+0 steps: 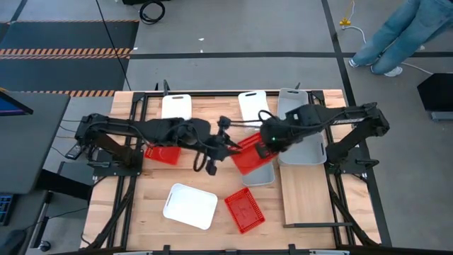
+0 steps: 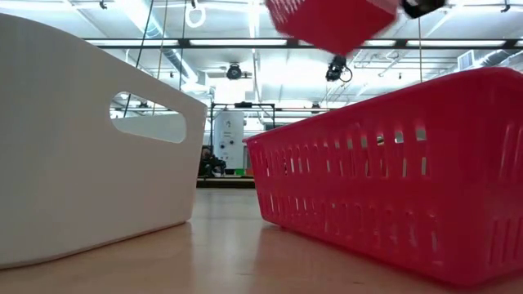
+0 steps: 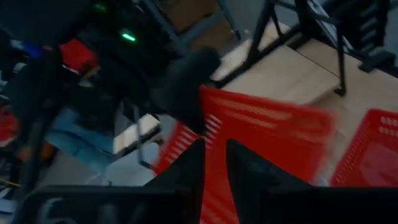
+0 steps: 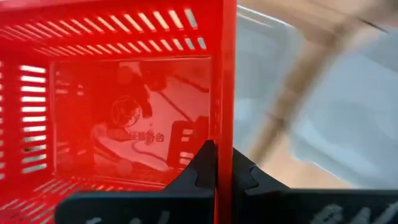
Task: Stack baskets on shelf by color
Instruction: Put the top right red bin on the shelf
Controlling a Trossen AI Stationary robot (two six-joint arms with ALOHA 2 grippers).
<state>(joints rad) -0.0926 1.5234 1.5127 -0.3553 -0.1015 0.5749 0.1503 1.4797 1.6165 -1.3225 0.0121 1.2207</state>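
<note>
Butcher-block surface (image 1: 212, 127); pale plywood shelf (image 1: 306, 198) lies along its right side, bare. Grey baskets (image 1: 303, 138) sit at the shelf's far end, beside a white one (image 1: 253, 106). Another white basket (image 1: 190, 205) and a red mesh basket (image 1: 244, 210) rest near the front edge; a third red one (image 1: 163, 152) lies under the left arm. Right claw (image 4: 224, 163) is clamped on the wall of a red basket (image 4: 124, 106), held tilted off the surface at centre. Left claw (image 3: 214, 163) is part open beside the same basket.
</note>
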